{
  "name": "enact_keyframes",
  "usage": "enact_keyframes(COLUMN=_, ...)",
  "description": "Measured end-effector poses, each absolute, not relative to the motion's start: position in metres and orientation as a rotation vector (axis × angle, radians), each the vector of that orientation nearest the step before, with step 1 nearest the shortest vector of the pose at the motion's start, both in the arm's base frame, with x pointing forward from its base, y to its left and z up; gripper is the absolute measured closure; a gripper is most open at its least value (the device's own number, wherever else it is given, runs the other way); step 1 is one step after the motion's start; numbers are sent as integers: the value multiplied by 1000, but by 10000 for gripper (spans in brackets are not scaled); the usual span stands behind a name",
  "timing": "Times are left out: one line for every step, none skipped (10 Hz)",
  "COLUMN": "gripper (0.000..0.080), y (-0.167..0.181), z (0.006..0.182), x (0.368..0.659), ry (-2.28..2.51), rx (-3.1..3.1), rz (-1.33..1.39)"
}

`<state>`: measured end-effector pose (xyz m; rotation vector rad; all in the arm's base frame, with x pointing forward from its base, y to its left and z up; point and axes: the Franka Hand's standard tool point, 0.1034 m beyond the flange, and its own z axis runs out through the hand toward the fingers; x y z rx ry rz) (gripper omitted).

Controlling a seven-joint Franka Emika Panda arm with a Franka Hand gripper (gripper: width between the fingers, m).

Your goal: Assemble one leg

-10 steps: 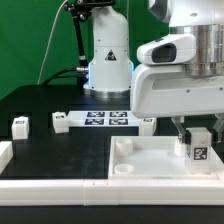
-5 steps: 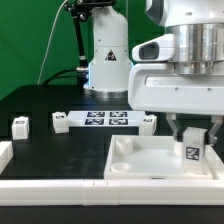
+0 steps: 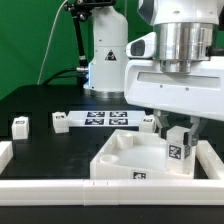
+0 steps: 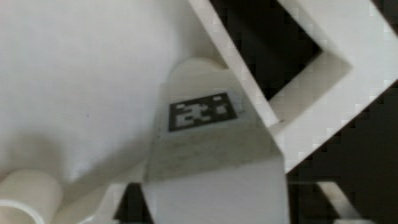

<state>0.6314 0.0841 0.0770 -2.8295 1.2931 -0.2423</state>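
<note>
I see the claw (image 3: pixel 178 135) closed on the leg (image 3: pixel 177 152) at the right of the exterior frame, holding it upright inside the white tabletop (image 3: pixel 120 160), near its front right corner. Three loose legs lie on the black bench (image 3: pixel 50 150), near the marker board (image 3: pixel 105 118).

In the wrist view, the leg (image 4: pixel 210 130) fills centre frame, tag visible.

Four legs show in the exterior view: one (image 3: pixel 178 150) standing over the tabletop at the right, one (image 3: pixel 20 125) far to the exterior view's left, one (image 3: pixel 61 121) just left of the marker board, and one (image 3: pixel 148 121) at its right end. There is one tabletop (image 3: pixel 120 160) and one marker board (image 3: pixel 105 119). One arm carries one gripper (image 3: pixel 178 133).
</note>
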Motion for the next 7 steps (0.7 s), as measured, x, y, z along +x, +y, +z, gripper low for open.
enact_keyframes(gripper=488, y=82, z=77, x=631, ry=1392, rx=-2782, rz=-238)
enact_keyframes(gripper=369, y=83, z=76, x=630, ry=1398, rx=-2776, rz=-234)
enact_keyframes(gripper=234, y=83, z=76, x=630, ry=1389, rx=-2781, rz=-234)
enact_keyframes(gripper=234, y=83, z=76, x=630, ry=1389, rx=-2781, rz=-234)
enact_keyframes(gripper=167, y=83, z=76, x=630, ry=1389, rx=-2781, rz=-234)
enact_keyframes(gripper=155, y=83, z=76, x=630, ry=1389, rx=-2782, rz=-233)
enact_keyframes(gripper=155, y=83, z=76, x=630, ry=1389, rx=-2782, rz=-233)
